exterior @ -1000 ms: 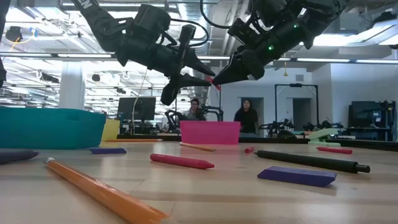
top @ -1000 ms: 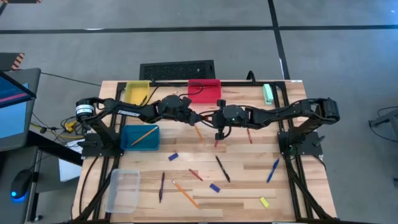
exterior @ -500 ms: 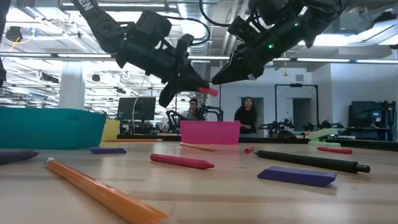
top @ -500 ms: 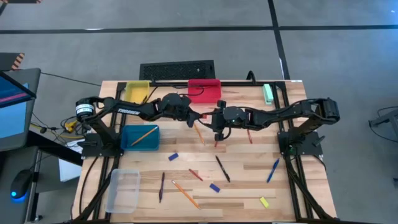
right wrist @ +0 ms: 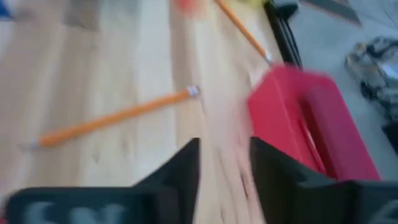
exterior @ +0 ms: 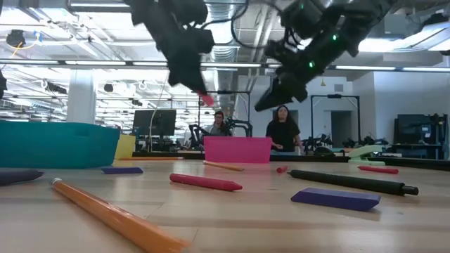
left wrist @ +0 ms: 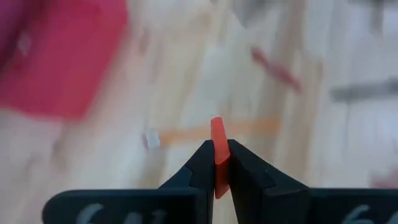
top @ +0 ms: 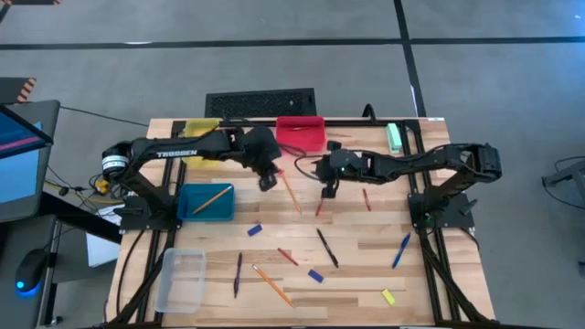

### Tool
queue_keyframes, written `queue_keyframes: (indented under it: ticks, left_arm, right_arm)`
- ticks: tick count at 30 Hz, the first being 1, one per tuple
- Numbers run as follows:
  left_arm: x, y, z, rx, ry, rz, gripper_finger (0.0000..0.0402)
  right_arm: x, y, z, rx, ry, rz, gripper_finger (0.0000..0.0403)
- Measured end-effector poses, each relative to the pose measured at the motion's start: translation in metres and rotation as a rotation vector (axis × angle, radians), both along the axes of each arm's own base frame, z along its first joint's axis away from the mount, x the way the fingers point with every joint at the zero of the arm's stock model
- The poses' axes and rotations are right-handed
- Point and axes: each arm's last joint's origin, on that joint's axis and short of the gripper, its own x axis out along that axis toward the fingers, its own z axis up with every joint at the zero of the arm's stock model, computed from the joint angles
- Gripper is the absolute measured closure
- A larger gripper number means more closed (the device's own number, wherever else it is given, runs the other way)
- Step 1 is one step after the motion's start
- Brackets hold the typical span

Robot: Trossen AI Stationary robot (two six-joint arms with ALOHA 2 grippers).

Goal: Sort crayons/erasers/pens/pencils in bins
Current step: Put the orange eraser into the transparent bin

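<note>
A crayon (left wrist: pixel 216 144), short and orange-red, is pinched between the closed fingers of the left tool (top: pixel 268 180), its tip standing out past the fingertips; in the low view the same red end (exterior: pixel 207 100) is seen held well above the desk (top: pixel 366 247). Just beyond this tool, toward the far edge of the desk, the red bin (top: pixel 301 132) is found, and the yellow bin (top: pixel 201 133) sits further along that same edge. The teal bin (top: pixel 206 201) lies nearer the front on the tool's outer side, with a pencil (top: pixel 216 196) inside it. The right tool (top: pixel 329 190) is raised over the middle of the desk, its fingers parted and nothing between them, and a clear gap is left between the two tools. An orange pencil (top: pixel 290 193) lies on the bare wood between them. Most of the remaining pens, erasers and crayons are scattered nearer the front edge, away from both tools. The clear bin (top: pixel 182 280) is set at the front left corner.
</note>
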Motion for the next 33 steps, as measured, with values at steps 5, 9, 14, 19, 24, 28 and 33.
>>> queue_keyframes:
  ticks: [5, 9, 14, 19, 24, 28, 33]
  left_arm:
    - [-0.020, -0.022, 0.015, -0.106, 0.271, -0.079, 0.0380]
    - [-0.034, -0.045, 0.020, -0.156, 0.460, -0.078, 0.0380]
    - [-0.048, -0.082, 0.022, -0.187, 0.629, -0.055, 0.0381]
    - [-0.064, -0.120, 0.031, -0.261, 0.645, -0.044, 0.0385]
    - [-0.098, -0.151, 0.027, -0.385, 0.705, 0.029, 0.0387]
    - [-0.120, -0.175, 0.018, -0.489, 0.687, 0.050, 0.0388]
    - [-0.149, -0.196, -0.007, -0.487, 0.748, 0.063, 0.0388]
  right_arm:
    - [-0.012, -0.019, -0.013, 0.037, 0.029, -0.039, 0.0386]
    - [-0.019, -0.027, -0.020, 0.050, 0.035, -0.057, 0.0387]
    - [-0.022, -0.030, -0.023, 0.054, -0.003, -0.049, 0.0395]
    - [-0.023, -0.035, -0.024, 0.100, -0.045, -0.009, 0.0395]
    - [-0.023, -0.034, -0.024, 0.111, -0.052, 0.009, 0.0399]
    - [-0.023, -0.034, -0.024, 0.113, -0.053, 0.008, 0.0396]
    - [-0.022, -0.034, -0.023, 0.111, -0.059, 0.008, 0.0400]
